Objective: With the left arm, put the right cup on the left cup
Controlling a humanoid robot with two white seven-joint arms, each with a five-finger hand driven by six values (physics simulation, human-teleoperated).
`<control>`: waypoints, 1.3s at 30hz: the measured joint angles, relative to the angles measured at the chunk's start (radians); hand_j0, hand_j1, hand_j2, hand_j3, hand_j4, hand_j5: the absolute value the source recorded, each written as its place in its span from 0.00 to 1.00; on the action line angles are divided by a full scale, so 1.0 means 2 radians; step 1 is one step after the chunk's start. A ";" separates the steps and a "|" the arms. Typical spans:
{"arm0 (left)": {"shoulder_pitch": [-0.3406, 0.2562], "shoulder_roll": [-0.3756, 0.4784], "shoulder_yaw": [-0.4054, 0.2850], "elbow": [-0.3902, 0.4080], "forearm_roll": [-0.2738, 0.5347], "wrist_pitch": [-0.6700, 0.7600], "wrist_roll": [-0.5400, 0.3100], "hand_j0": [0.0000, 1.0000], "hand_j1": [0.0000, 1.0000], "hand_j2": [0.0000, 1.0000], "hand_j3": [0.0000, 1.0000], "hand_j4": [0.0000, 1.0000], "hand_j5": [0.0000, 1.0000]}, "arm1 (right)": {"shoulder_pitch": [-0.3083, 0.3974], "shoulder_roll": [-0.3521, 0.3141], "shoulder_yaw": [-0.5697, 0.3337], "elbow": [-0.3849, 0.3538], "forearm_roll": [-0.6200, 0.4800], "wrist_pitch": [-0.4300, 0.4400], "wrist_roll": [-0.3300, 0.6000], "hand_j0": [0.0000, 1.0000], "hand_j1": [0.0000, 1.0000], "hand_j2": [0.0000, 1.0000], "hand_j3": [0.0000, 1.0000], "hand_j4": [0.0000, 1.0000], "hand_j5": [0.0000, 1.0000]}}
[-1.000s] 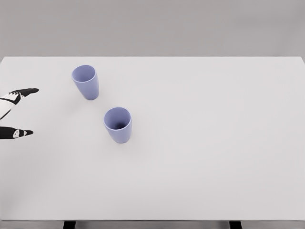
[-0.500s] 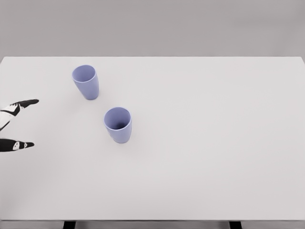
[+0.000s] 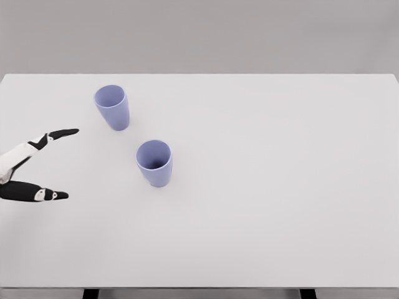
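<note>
Two lavender-blue cups stand upright on the white table [image 3: 280, 187]. The left cup [image 3: 112, 107] is farther back; the right cup [image 3: 154, 163] is nearer and to its right. My left hand [image 3: 65, 163] enters at the left edge with its fingers spread wide, one finger [image 3: 55, 134] pointing right at the top and another [image 3: 37, 194] below it. It holds nothing and stays well left of the right cup, touching neither cup. Most of the palm and arm lie outside the picture. The right arm does not show.
The table's front edge [image 3: 199, 288] runs along the bottom, with two dark legs just visible under it. A plain grey wall lies behind the far edge.
My left hand has come rightward into the picture, toward the right cup, with more of its fingers showing. Both cups stand where they were.
</note>
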 measured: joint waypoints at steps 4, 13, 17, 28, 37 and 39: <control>0.002 -0.003 -0.004 -0.020 0.029 0.000 -0.023 1.00 1.00 1.00 1.00 1.00 1.00 | 0.000 0.000 0.000 0.000 0.000 0.000 0.000 1.00 1.00 1.00 1.00 1.00 1.00; -0.005 -0.016 -0.037 -0.032 0.065 0.008 -0.043 1.00 1.00 1.00 1.00 1.00 1.00 | 0.000 0.000 0.000 0.000 0.000 0.000 0.000 1.00 1.00 1.00 1.00 1.00 1.00; -0.008 -0.032 -0.040 -0.033 0.081 0.050 -0.044 1.00 1.00 1.00 1.00 1.00 1.00 | 0.000 0.000 0.000 0.000 0.000 0.000 0.000 1.00 1.00 1.00 1.00 1.00 1.00; -0.036 -0.096 -0.043 -0.033 0.104 0.178 -0.045 1.00 1.00 1.00 1.00 1.00 1.00 | 0.000 0.000 0.000 0.000 0.000 0.000 0.000 1.00 1.00 1.00 1.00 1.00 1.00; -0.044 -0.142 -0.045 -0.032 0.102 0.190 -0.045 1.00 1.00 1.00 1.00 1.00 1.00 | 0.000 0.000 0.000 0.000 0.000 0.000 0.000 1.00 1.00 1.00 1.00 1.00 1.00; -0.045 -0.152 -0.045 -0.031 0.101 0.191 -0.045 1.00 1.00 1.00 1.00 1.00 1.00 | 0.000 0.000 0.000 0.000 0.000 0.000 0.000 1.00 1.00 1.00 1.00 1.00 1.00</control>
